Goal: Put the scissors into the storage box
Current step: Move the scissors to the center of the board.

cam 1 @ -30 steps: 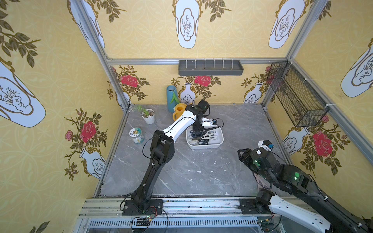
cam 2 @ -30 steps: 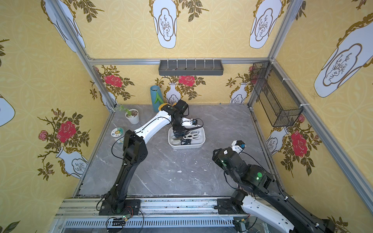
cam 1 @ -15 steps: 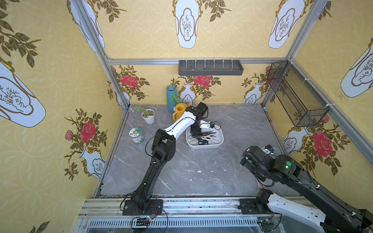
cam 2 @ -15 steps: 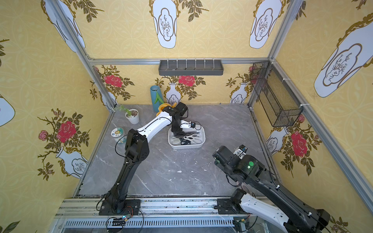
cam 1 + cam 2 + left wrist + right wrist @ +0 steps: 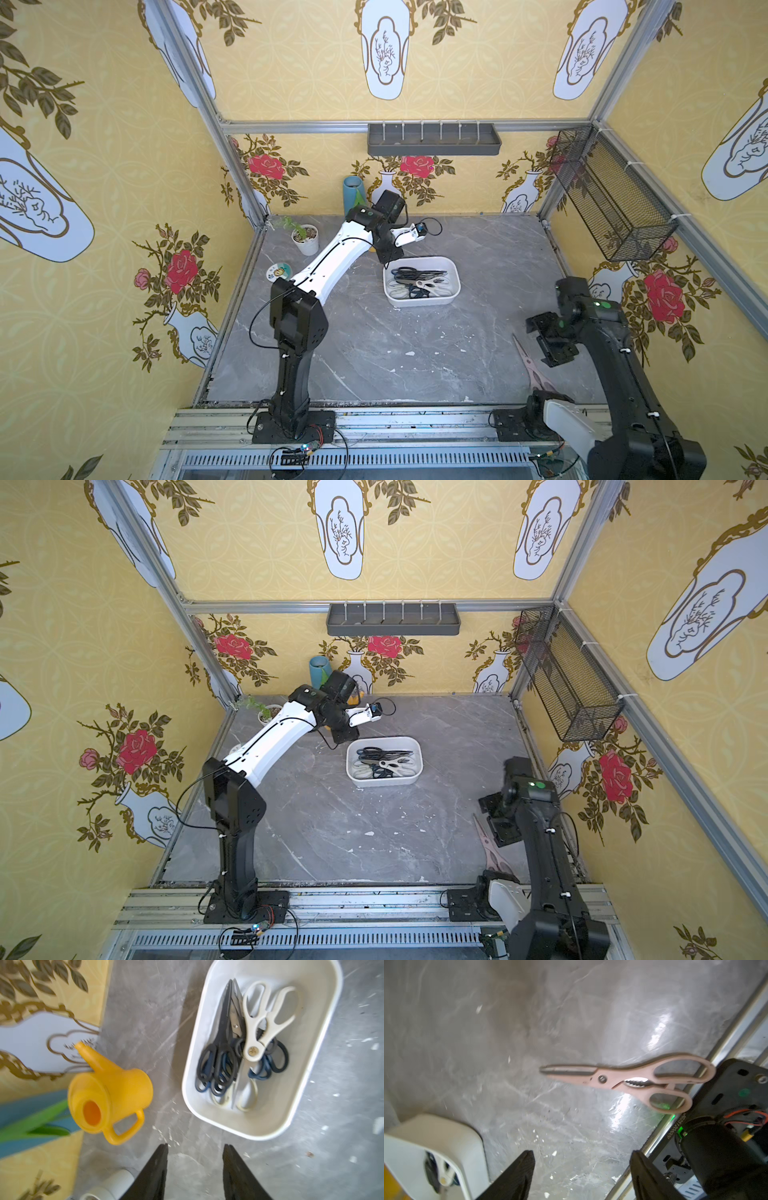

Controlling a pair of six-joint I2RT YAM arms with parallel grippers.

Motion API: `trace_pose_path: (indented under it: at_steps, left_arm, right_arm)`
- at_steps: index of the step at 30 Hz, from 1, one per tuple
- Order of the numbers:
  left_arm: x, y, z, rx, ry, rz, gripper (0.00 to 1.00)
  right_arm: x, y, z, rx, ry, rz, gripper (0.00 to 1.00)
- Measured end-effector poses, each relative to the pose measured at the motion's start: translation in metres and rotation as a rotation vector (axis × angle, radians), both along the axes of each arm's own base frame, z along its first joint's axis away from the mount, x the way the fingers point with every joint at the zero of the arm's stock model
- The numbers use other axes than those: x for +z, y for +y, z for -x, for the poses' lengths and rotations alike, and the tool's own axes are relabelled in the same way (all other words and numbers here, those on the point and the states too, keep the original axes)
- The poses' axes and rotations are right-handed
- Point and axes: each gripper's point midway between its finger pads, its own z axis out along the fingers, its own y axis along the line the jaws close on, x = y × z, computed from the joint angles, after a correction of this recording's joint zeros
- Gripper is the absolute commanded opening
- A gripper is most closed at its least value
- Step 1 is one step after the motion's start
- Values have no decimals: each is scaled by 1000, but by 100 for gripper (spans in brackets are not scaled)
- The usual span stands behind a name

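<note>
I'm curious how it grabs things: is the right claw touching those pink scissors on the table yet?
Apart. In the right wrist view the right gripper stands open and empty, with bare table between its fingertips and the pink scissors.

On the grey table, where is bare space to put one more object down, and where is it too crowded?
Free: the wide middle of the table, between the storage box and the front rail, and the stretch right of the box. Crowded: the back left corner, with the yellow watering can, blue vase and potted plant; also front right, where the pink scissors lie under the right gripper.
</note>
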Motion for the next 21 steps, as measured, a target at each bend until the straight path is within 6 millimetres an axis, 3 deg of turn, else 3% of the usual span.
trace_pose_path:
  at_steps: [3, 6, 9, 16, 21]
  left_arm:
    - [-12, 31, 38, 158, 120, 95, 48]
    - [-34, 43, 84, 216, 239, 138, 48]
    - [-47, 53, 114, 256, 313, 150, 48]
    - [-42, 69, 122, 302, 302, 174, 48]
    - [-38, 73, 124, 307, 283, 182, 47]
  right_arm:
    - [-15, -27, 17, -119, 53, -27, 77]
    - [-25, -36, 20, -149, 68, -35, 77]
    - [-38, -45, 28, -218, 97, -25, 77]
    - [-73, -26, 57, -340, 181, -79, 78]
    - [-94, -21, 68, -382, 185, -62, 72]
